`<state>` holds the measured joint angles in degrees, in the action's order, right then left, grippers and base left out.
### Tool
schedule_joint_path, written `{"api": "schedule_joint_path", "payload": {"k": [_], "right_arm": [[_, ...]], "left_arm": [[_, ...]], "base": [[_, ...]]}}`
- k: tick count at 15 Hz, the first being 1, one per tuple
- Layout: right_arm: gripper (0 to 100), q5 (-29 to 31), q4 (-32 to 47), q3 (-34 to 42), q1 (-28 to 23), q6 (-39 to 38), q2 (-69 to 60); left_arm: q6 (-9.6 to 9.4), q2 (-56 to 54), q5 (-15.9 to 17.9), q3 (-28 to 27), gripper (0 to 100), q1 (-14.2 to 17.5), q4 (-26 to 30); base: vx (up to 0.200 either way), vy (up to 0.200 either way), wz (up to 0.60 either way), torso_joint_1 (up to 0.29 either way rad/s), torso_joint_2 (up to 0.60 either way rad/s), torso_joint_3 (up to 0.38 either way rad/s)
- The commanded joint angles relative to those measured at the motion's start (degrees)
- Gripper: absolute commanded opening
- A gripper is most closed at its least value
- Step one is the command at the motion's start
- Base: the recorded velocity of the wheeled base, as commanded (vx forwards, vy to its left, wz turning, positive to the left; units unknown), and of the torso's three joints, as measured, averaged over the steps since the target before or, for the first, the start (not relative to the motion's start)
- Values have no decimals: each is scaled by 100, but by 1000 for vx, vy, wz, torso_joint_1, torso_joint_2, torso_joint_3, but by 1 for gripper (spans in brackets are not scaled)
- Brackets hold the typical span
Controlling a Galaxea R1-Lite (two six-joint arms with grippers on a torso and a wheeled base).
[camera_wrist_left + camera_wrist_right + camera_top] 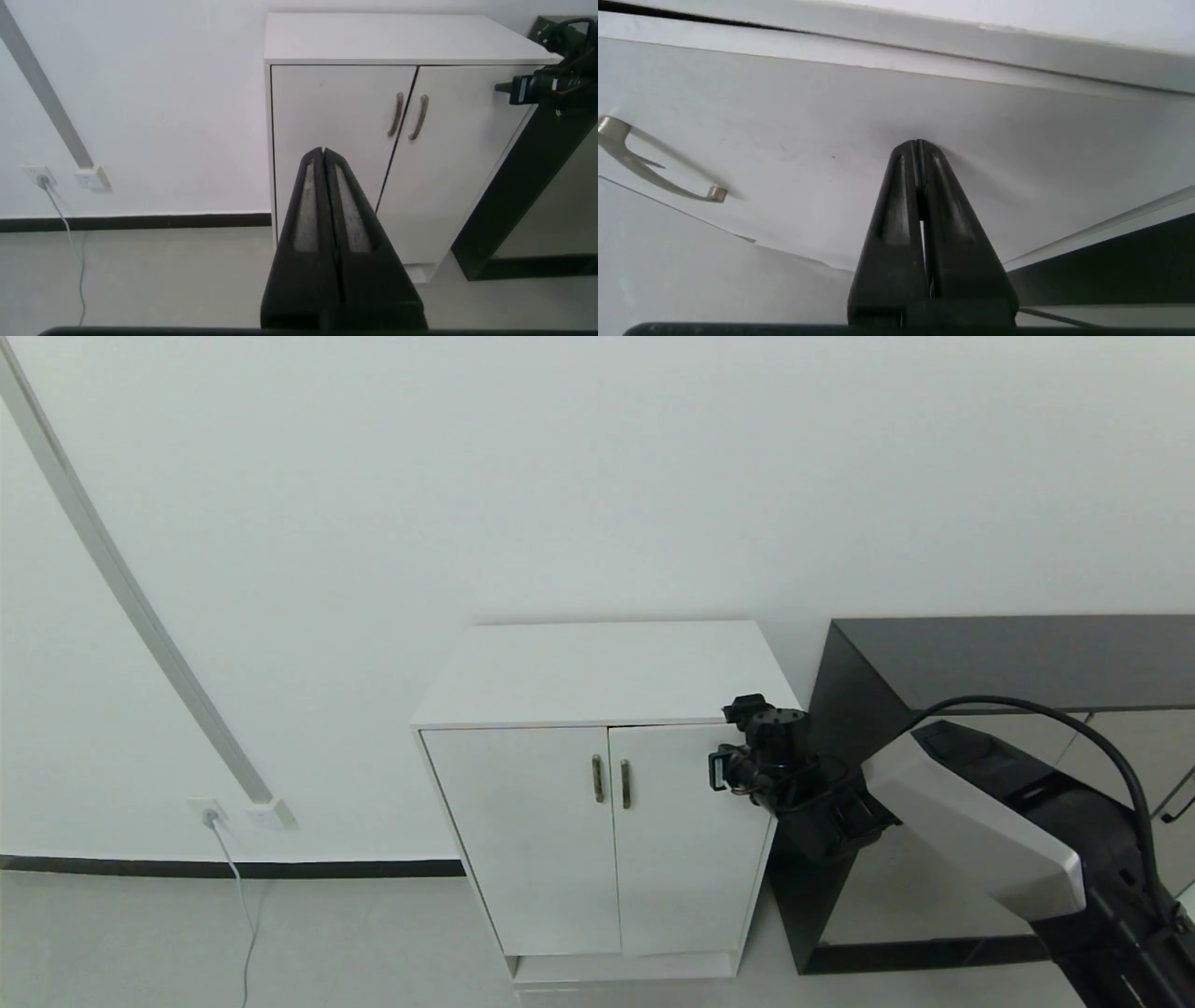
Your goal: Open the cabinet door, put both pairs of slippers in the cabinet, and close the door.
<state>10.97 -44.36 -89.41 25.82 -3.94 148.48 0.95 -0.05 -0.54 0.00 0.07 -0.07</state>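
Observation:
The white cabinet [597, 681] stands against the wall with the left door shut and the right door slightly ajar, two slim metal handles [611, 782] side by side at the middle. My right gripper [717, 770] is shut and empty, its tips at the upper outer part of the right door [681, 840]. In the right wrist view the closed gripper [920, 149] points straight at the door face [803, 131], with one handle [654, 168] off to the side; I cannot tell whether it touches. My left gripper [322, 157] is shut and empty, held back from the cabinet [336, 121] and aimed at the left door.
A dark low cabinet [980, 663] with glossy fronts stands right beside the white one. A wall socket [207, 810] with a cable running down sits low on the wall to the left, under a slanted cable duct [140, 607]. Grey floor [280, 943] lies open before the cabinet.

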Motion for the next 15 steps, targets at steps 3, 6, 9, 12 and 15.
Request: {"api": "schedule_joint_path", "payload": {"k": [3,6,9,12,15], "right_arm": [[0,1,103,-147,2,-2,-3],[0,1,121,-200,2,60,-3],[0,1,121,-209,2,60,-3],[0,19,68,-59,2,51,-74],[0,19,-398,793,55,42,-636]], "left_arm": [[2,5,1,0,0,1,-1],[2,5,1,0,0,1,-1],[2,5,-8,0,0,1,-1],[2,5,1,0,0,1,-1],[-7,5,1,0,0,1,-1]], "base": [[0,0,0,0,0,0],[0,0,0,0,0,0],[0,0,0,0,0,0],[0,0,0,0,0,0],[0,0,0,0,0,0]]}}
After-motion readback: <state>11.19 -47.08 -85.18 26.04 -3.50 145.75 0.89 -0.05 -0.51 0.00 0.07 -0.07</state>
